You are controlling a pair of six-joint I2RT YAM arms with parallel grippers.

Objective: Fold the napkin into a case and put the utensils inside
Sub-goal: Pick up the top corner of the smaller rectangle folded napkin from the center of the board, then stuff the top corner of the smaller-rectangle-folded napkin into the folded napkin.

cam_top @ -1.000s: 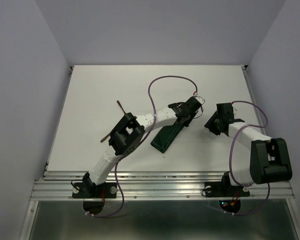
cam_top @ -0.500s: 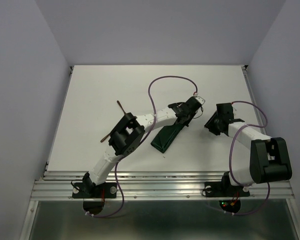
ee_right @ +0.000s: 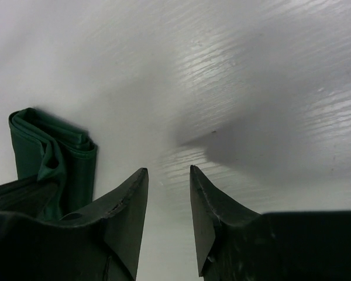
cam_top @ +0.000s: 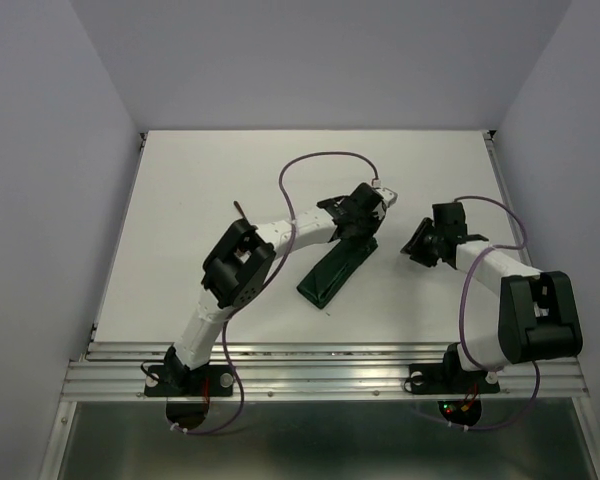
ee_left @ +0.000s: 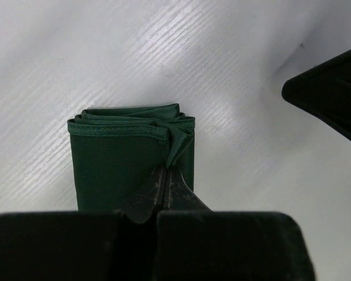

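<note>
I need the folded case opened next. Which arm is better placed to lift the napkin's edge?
Left. The left gripper is pinched shut on a fold at the end of the napkin. The right gripper hangs open over bare table beside it.

Lilac walls point(cam_top: 310, 60) enclosing white table point(cam_top: 200, 170) left, right, far (light soft, even); aluminium rail point(cam_top: 320, 372) running along near edge.

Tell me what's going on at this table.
The left gripper is shut on an upper layer of the napkin, pinching it near one short end. The napkin lies folded into a narrow strip on the white table. The right gripper hangs open just beside that end, holding nothing.
</note>
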